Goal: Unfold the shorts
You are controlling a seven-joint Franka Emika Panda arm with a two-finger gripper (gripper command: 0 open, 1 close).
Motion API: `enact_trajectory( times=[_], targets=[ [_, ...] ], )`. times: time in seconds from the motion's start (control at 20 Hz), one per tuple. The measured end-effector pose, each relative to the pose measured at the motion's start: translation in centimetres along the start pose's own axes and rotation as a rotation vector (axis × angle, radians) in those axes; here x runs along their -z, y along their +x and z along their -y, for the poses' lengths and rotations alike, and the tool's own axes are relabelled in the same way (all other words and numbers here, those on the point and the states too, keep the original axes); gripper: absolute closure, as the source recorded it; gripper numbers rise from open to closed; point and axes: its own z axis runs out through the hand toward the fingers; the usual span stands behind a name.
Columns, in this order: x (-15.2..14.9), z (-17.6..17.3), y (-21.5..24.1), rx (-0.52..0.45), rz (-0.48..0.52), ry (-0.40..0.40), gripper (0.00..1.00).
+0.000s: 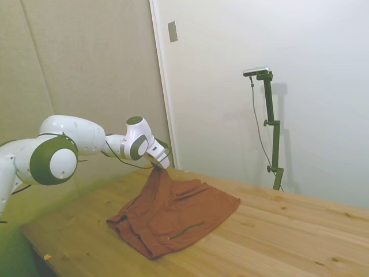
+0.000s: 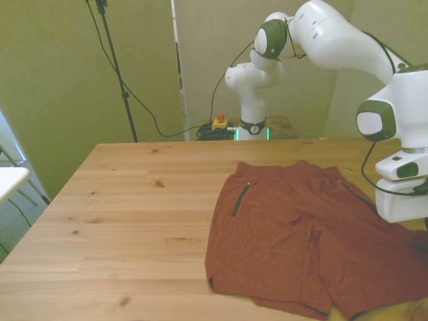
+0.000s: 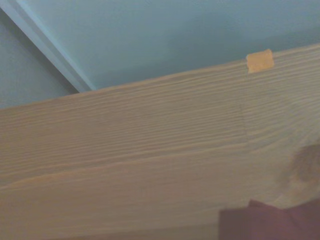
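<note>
The rust-brown shorts [image 1: 173, 216] lie spread on the wooden table [image 1: 277, 242], with one edge pulled up into a peak. My gripper [image 1: 161, 166] is at the top of that peak, shut on the cloth a little above the table. In the front view the shorts [image 2: 294, 234] cover the near right part of the table, a dark zip line [image 2: 241, 198] shows on their left side, and the gripper [image 2: 413, 222] holds their right edge near the picture's border. The wrist view shows bare wood and a corner of the shorts [image 3: 265, 221].
A small orange tape piece [image 3: 259, 60] sits near the table's edge. A pale wall [image 1: 259, 86] stands close behind the table in the side view. At the front view's left, wide bare wood [image 2: 134, 200] extends, and a white object [image 2: 10, 179] stands off the table.
</note>
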Motion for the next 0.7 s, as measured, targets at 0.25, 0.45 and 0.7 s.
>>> enact_trajectory(
  times=[0.25, 0.45, 0.7],
  targets=[
    [2.1, 1.3, -0.4, 0.008, -0.001, 0.03, 0.0],
    [4.1, -0.2, 0.7, -0.008, -0.013, -0.103, 0.0],
    [6.4, -7.6, 2.0, -0.013, 0.004, -0.386, 0.0]
  ],
)
